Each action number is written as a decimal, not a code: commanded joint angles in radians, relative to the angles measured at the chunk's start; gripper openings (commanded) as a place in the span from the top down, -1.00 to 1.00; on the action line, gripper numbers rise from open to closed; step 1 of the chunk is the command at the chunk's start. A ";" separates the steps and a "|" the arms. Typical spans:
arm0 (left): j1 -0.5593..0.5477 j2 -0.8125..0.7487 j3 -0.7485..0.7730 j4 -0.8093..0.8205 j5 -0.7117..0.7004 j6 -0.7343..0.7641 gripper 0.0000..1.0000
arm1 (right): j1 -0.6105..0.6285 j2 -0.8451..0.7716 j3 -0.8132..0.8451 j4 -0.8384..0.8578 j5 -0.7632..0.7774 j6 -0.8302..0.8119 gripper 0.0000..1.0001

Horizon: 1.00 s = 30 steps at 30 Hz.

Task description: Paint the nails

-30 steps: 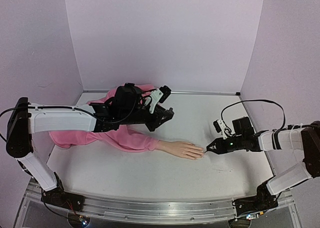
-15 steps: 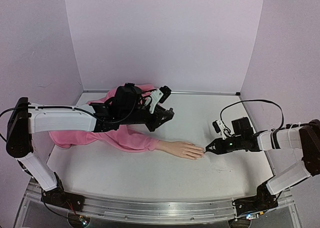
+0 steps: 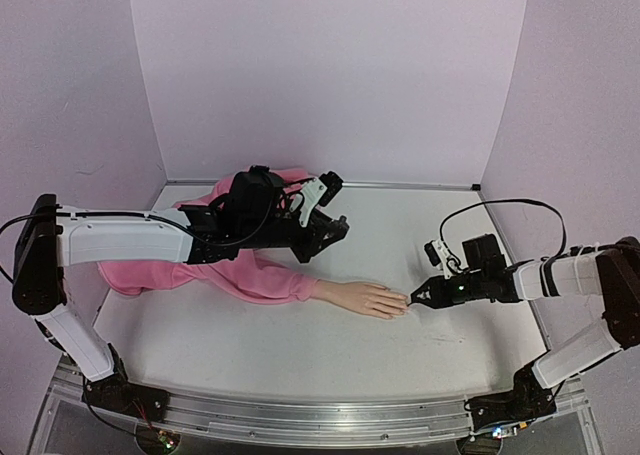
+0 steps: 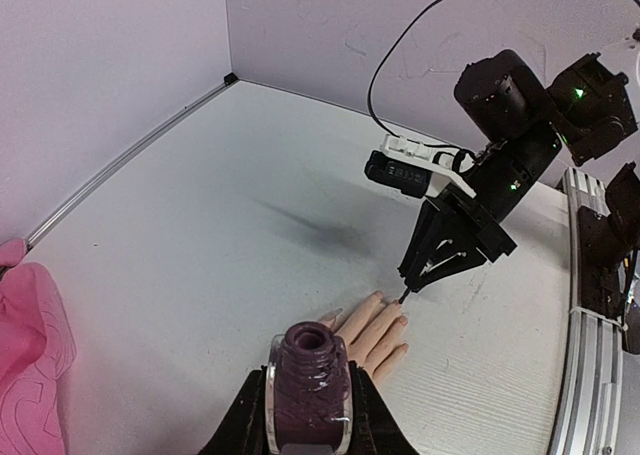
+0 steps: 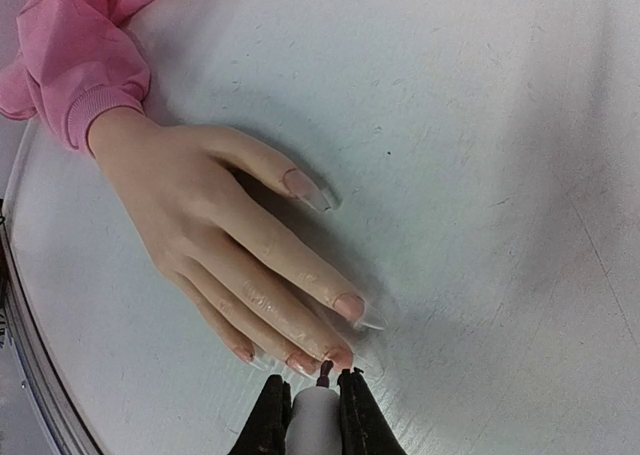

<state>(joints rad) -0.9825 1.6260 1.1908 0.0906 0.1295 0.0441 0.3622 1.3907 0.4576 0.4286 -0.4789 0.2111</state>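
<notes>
A pale mannequin hand with a pink sleeve lies flat on the table, fingers pointing right. Its nails are skin-toned with clear tips. My right gripper is shut on the white brush cap; the dark brush tip touches the middle finger's nail. It also shows in the top view at the fingertips. My left gripper is shut on the open dark purple polish bottle, held above the table behind the sleeve; in the top view it sits over bare table.
Pale lilac walls enclose the white table at the back and sides. A metal rail runs along the near edge. The right arm's cable loops above its wrist. The sleeve bunches at the far left.
The right gripper has edged slightly left, keeping the brush at the fingertips. The left arm and the bottle have not moved.
</notes>
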 commanded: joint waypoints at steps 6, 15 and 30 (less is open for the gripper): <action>0.004 0.005 0.045 0.070 0.009 -0.006 1.00 | -0.002 0.016 0.035 0.007 -0.008 0.007 1.00; 0.004 0.003 0.044 0.070 0.008 -0.004 1.00 | -0.002 0.020 0.038 0.006 0.003 0.010 1.00; 0.004 0.002 0.038 0.071 0.004 -0.001 1.00 | -0.002 0.031 0.041 -0.004 0.021 0.013 1.00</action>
<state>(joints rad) -0.9825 1.6260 1.1908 0.0906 0.1295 0.0444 0.3622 1.4090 0.4625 0.4351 -0.4576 0.2218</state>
